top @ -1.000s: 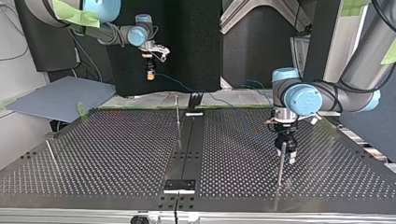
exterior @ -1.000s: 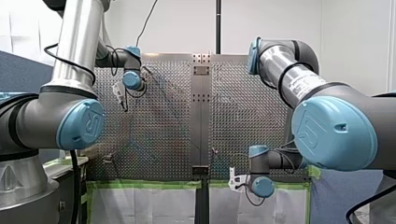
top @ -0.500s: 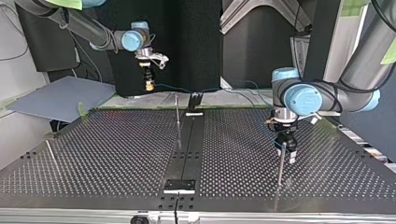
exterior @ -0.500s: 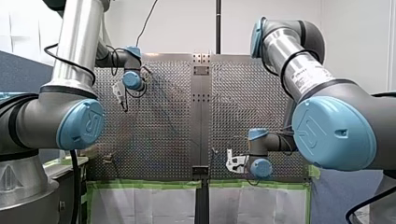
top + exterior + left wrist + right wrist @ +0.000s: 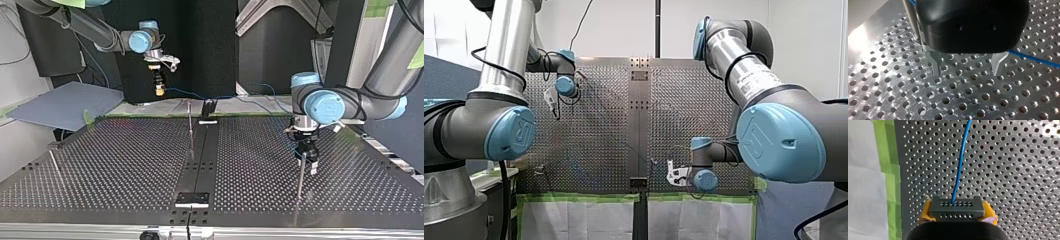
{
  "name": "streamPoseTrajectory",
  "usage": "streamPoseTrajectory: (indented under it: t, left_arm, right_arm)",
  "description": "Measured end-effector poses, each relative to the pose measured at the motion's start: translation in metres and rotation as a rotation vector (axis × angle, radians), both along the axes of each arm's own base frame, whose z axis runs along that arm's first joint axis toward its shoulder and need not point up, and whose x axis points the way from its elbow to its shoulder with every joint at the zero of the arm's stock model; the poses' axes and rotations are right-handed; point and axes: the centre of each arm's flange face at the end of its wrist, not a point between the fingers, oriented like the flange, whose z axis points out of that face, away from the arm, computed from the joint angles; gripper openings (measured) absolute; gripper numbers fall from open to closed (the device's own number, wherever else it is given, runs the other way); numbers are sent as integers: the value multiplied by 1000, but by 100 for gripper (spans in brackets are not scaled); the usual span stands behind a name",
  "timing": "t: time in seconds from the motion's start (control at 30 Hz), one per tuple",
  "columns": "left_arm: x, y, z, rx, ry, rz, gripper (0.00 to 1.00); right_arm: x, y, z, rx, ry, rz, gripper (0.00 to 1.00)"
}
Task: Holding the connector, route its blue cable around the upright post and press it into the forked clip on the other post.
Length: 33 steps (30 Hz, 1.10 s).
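My right gripper (image 5: 957, 219) is shut on a dark grey connector (image 5: 956, 206) held between yellow pads (image 5: 925, 216). A blue cable (image 5: 960, 160) leaves the connector and runs ahead over the perforated plate. In the top view my right gripper (image 5: 159, 86) hangs high over the table's far edge, and the cable (image 5: 200, 96) trails off to the right. My left gripper (image 5: 966, 71) stands open with nothing between its metal fingers (image 5: 935, 62), low over the plate. It is close behind a thin upright post (image 5: 300, 175). The cable (image 5: 1033, 58) passes beside it.
A second thin post (image 5: 190, 125) stands near the table's far middle, by a black bracket (image 5: 208, 110). A third post (image 5: 55, 165) leans at the top view's left. Green tape (image 5: 885, 170) lines the plate's edge. A dark centre strip (image 5: 200, 160) splits the table.
My right gripper has barely moved and still holds the connector high by the table's far edge. My left arm has stayed in place.
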Motion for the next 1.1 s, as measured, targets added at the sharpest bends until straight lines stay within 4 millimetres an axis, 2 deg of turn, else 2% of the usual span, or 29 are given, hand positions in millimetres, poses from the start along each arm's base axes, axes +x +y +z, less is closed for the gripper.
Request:
streamPoseTrajectory:
  t: [0.73,1.1]
  left_arm:
    - [-2,1,-4,-117,14,-8,99]
    - [14,-5,-40,-197,39,-74,99]
  right_arm:
    - [-3,4,-4,15,33,2,0]
    - [-3,4,-4,14,32,2,0]
